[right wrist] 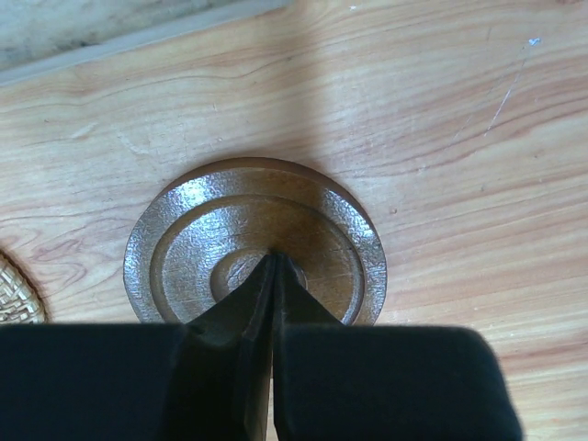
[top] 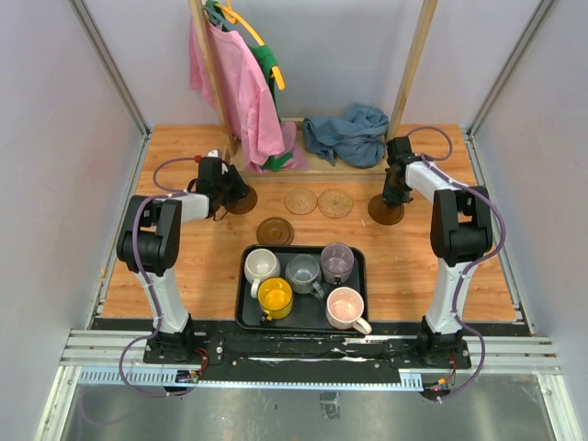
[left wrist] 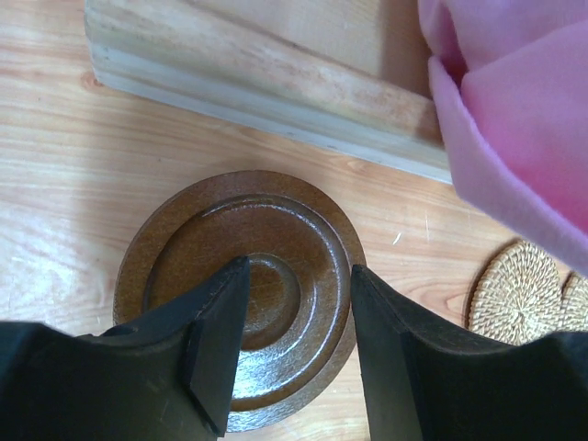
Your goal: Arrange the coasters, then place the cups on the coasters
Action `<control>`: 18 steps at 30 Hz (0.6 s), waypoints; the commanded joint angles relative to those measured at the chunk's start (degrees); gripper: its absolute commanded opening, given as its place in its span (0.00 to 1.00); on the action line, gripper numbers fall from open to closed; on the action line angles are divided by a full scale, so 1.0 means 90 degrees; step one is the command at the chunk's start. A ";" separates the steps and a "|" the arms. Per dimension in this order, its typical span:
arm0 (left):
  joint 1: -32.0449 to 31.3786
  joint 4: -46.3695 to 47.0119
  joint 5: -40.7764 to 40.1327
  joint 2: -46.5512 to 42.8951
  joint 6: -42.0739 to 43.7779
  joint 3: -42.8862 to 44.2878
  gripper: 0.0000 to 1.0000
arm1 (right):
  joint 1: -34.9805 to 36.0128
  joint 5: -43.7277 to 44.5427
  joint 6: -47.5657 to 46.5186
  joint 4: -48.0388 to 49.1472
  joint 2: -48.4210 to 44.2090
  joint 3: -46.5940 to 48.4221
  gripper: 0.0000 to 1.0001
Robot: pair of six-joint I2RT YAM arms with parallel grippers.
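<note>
A dark brown coaster (top: 243, 200) (left wrist: 248, 285) lies flat at the back left. My left gripper (top: 223, 186) (left wrist: 296, 276) is open just above it, one finger over its centre and the other at its right rim. A second dark coaster (top: 386, 211) (right wrist: 257, 234) lies at the back right. My right gripper (top: 396, 195) (right wrist: 274, 259) is shut, empty, tips at this coaster's centre. A third dark coaster (top: 275, 230) lies ahead of the tray. Two tan woven coasters (top: 300, 200) (top: 335, 202) sit between the arms. White (top: 262, 265), grey (top: 302, 272), purple (top: 337, 262), yellow (top: 275, 297) and pink (top: 345, 306) cups stand in the tray.
The black tray (top: 306, 314) lies near the arm bases. A wooden frame with a base beam (left wrist: 266, 73) stands at the back, with a pink cloth (top: 241, 92) (left wrist: 514, 119) hanging on it. A blue cloth (top: 347, 133) is bunched at the back right.
</note>
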 commanded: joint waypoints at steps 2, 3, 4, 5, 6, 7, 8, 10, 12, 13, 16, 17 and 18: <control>0.0130 -0.0191 0.0055 0.0383 0.0013 0.0357 0.53 | -0.0079 -0.0269 -0.0200 0.0119 0.0425 -0.0109 0.01; 0.0133 -0.0177 0.0098 0.0437 0.0009 0.0419 0.53 | -0.0075 -0.0300 -0.0243 0.0190 0.0422 -0.0109 0.01; 0.0133 -0.0172 0.0137 0.0507 0.0006 0.0480 0.53 | -0.0075 -0.0329 -0.0281 0.0253 0.0423 -0.0099 0.01; 0.0142 -0.0178 0.0173 0.0537 0.0001 0.0527 0.53 | -0.0075 -0.0356 -0.0306 0.0319 0.0419 -0.0088 0.01; 0.0143 -0.0172 0.0216 0.0567 -0.0008 0.0575 0.53 | -0.0076 -0.0387 -0.0332 0.0362 0.0416 -0.0088 0.01; 0.0143 -0.0159 0.0255 0.0576 -0.0013 0.0593 0.53 | -0.0075 -0.0410 -0.0361 0.0406 0.0404 -0.0093 0.01; 0.0143 -0.0145 0.0299 0.0561 -0.0014 0.0583 0.53 | -0.0075 -0.0428 -0.0385 0.0463 0.0371 -0.0111 0.01; 0.0143 -0.0120 0.0335 0.0468 0.0005 0.0543 0.53 | -0.0077 -0.0478 -0.0431 0.0619 0.0249 -0.0206 0.01; 0.0143 -0.0083 0.0334 0.0292 0.0029 0.0461 0.53 | -0.0080 -0.0551 -0.0529 0.0823 0.0089 -0.0314 0.01; 0.0143 -0.0066 0.0333 0.0182 0.0039 0.0414 0.53 | -0.0075 -0.0596 -0.0589 0.0902 0.0006 -0.0353 0.01; 0.0143 -0.0081 0.0291 -0.0167 0.0082 0.0285 0.53 | -0.0073 -0.0655 -0.0762 0.1068 -0.0277 -0.0450 0.01; 0.0143 -0.0095 0.0268 -0.0303 0.0092 0.0248 0.53 | -0.0075 -0.0663 -0.0815 0.1127 -0.0311 -0.0482 0.02; 0.0143 -0.0112 0.0234 -0.0429 0.0102 0.0208 0.53 | -0.0072 -0.0677 -0.0864 0.1186 -0.0541 -0.0522 0.02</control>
